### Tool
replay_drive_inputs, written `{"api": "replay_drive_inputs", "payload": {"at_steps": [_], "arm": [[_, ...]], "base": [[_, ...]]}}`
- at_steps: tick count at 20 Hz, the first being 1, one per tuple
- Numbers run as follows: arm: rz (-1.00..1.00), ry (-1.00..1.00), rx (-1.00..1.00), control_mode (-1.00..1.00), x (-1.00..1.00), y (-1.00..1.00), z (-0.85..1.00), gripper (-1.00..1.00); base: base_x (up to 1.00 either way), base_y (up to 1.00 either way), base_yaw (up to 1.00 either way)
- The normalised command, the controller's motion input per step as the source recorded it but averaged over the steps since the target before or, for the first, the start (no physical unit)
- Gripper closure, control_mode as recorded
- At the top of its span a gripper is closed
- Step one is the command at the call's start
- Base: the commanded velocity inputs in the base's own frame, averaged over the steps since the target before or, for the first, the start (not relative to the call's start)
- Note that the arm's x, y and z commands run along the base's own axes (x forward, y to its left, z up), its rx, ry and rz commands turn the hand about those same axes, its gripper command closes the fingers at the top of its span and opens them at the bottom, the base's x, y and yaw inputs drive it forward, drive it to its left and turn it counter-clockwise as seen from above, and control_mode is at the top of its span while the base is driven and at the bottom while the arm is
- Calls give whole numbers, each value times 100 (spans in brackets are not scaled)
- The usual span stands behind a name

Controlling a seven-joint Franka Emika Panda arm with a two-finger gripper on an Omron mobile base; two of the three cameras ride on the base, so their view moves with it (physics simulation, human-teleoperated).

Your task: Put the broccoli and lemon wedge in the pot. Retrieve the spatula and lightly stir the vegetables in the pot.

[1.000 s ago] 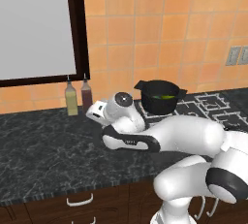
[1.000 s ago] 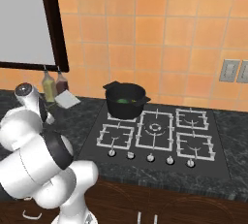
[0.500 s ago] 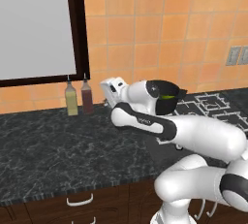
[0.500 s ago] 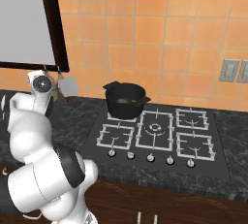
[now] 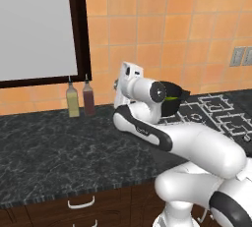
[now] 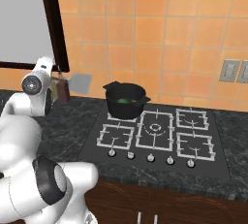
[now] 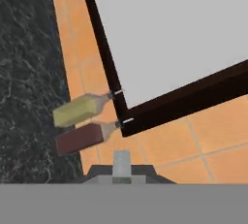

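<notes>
The tool (image 6: 62, 83) is closed on the spatula (image 6: 79, 83), holding its pale blade raised above the desk (image 6: 77, 121), left of the pot (image 6: 125, 100). The pot sits on the stove's rear-left burner with green contents inside.

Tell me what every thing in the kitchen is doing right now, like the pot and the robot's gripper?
pot: upright on the back left burner, lid off, green food inside.
spatula: lifted in the air left of the pot, blade flat toward the camera.
gripper: shut on the spatula, raised above the counter.
yellow bottle: standing upright against the wall.
dark red bottle: standing upright beside the yellow one.
stove: no flames visible.
</notes>
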Motion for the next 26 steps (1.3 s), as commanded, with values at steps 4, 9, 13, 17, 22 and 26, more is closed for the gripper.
{"api": "replay_drive_inputs", "payload": {"at_steps": [4,9,13,17,22,26], "arm": [[-28,21,66,-100,30,-72,100,100],[-22,19,64,-100,51,-83,79,100],[-26,10,48,-100,74,-94,13,100],[-28,4,40,-100,66,-88,-9,100],[-34,0,29,-100,51,-78,-12,100],[-35,0,23,-100,9,-75,-39,100]], "base": [[0,0,0],[0,0,0],[0,0,0],[0,0,0],[0,0,0],[0,0,0]]}}
